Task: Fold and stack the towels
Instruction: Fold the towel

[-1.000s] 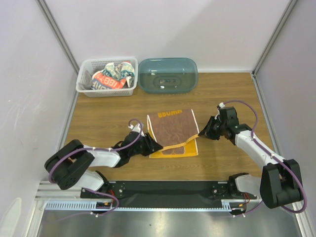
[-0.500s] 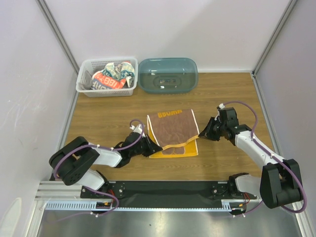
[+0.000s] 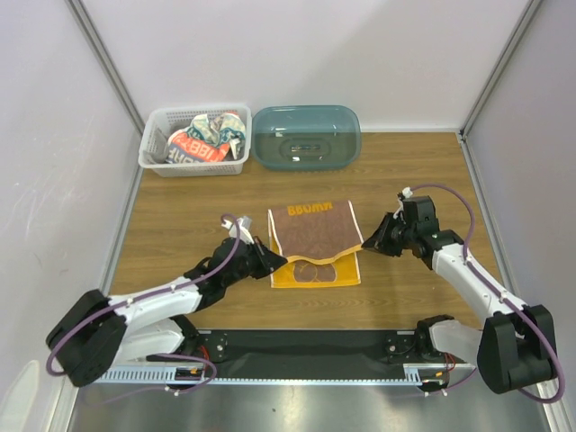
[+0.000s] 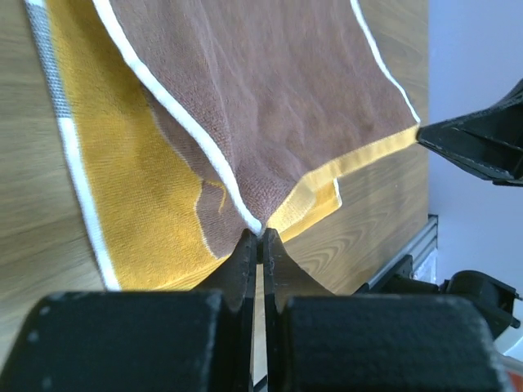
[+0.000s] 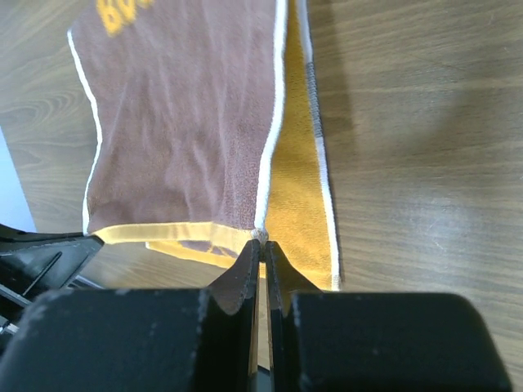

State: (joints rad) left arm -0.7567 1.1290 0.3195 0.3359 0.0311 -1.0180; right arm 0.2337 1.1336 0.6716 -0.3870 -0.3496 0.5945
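The brown towel (image 3: 313, 232) with orange lettering lies on the table's middle, its orange underside (image 3: 315, 275) showing along the near edge. My left gripper (image 3: 274, 262) is shut on the near-left corner of the brown upper layer (image 4: 270, 106); the white-edged corner sits pinched at the gripper's tips (image 4: 261, 237). My right gripper (image 3: 368, 243) is shut on the near-right corner of the same layer (image 5: 180, 122), with the corner nipped between its tips (image 5: 263, 242). The two held corners are raised a little off the orange layer (image 5: 298, 196). A white printed towel (image 3: 203, 141) lies bundled in the basket.
The white lattice basket (image 3: 154, 166) stands at the back left. Beside it is the translucent teal tub (image 3: 306, 137). Grey walls close in the table on the left, back and right. Both arm bases sit on the black rail (image 3: 306, 345) at the near edge.
My left gripper has shut on the towel's near-left corner and its arm has lifted it a little. The brown layer's near edge has shifted slightly away. The right arm has held still.
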